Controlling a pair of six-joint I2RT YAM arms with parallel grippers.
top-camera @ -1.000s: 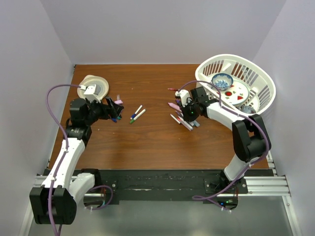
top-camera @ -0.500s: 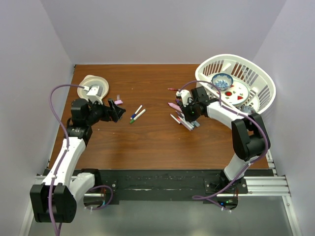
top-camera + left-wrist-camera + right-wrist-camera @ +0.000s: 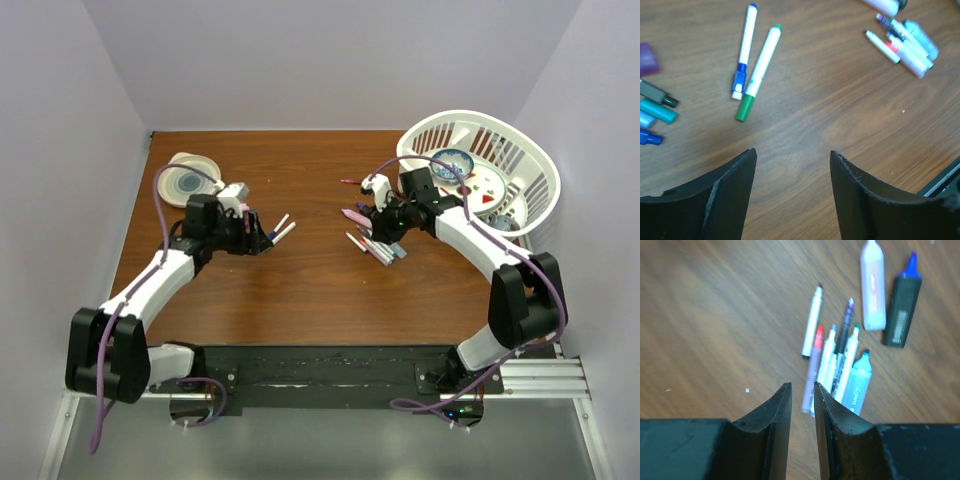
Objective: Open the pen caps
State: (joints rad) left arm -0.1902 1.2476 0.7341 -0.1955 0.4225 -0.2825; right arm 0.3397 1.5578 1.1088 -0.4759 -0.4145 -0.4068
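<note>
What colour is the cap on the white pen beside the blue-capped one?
The cap is green, clearest in the left wrist view.

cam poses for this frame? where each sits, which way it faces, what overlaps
Top: fixed high behind the bases, looking down at the table; left arm and right arm whole, basket far right.
Left wrist: on the left arm, facing down; open left tool at bottom, two white pens ahead.
Right wrist: on the right arm, facing down; right tool nearly closed, pen pile ahead.
Shared: the pen pile shows in all three.
</note>
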